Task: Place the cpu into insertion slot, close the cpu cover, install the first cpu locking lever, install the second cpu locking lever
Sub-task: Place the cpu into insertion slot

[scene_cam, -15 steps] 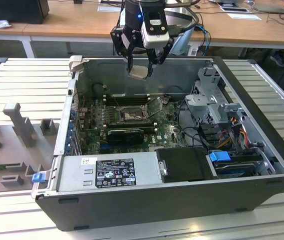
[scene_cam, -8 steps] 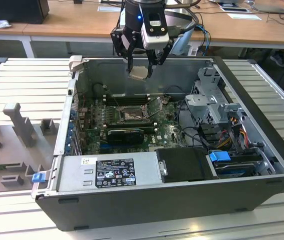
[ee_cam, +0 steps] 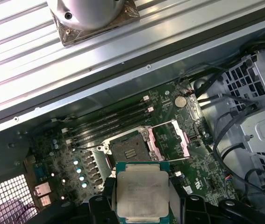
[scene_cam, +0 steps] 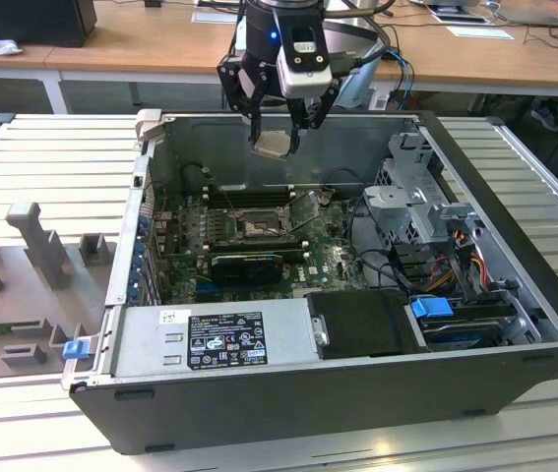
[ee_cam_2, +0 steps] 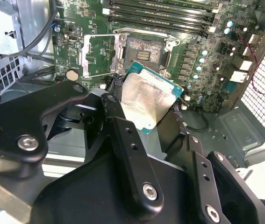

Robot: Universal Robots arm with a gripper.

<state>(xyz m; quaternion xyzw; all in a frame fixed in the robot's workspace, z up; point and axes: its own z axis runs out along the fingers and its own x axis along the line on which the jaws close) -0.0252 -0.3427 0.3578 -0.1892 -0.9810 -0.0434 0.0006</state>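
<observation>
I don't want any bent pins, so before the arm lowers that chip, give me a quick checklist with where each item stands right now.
1. cpu clamped between the jaws: ok.
2. insertion slot empty, pin field exposed: ok.
3. cpu cover swung open, off the slot: ok.
4. cpu hanging above the motherboard, touching nothing but the jaws: ok.
5. cpu squared exactly over the slot: cannot tell.

Behind my workplace runs a row of pale wooden desks (scene_cam: 141, 44) on white legs (scene_cam: 55, 93), with sheets of paper (scene_cam: 477, 30) lying on them and a dark box (scene_cam: 32, 20) at the exterior view's left. Under them the floor (scene_cam: 160, 95) is grey. The table (scene_cam: 52, 157) below me is ribbed grey metal, evenly lit.
</observation>
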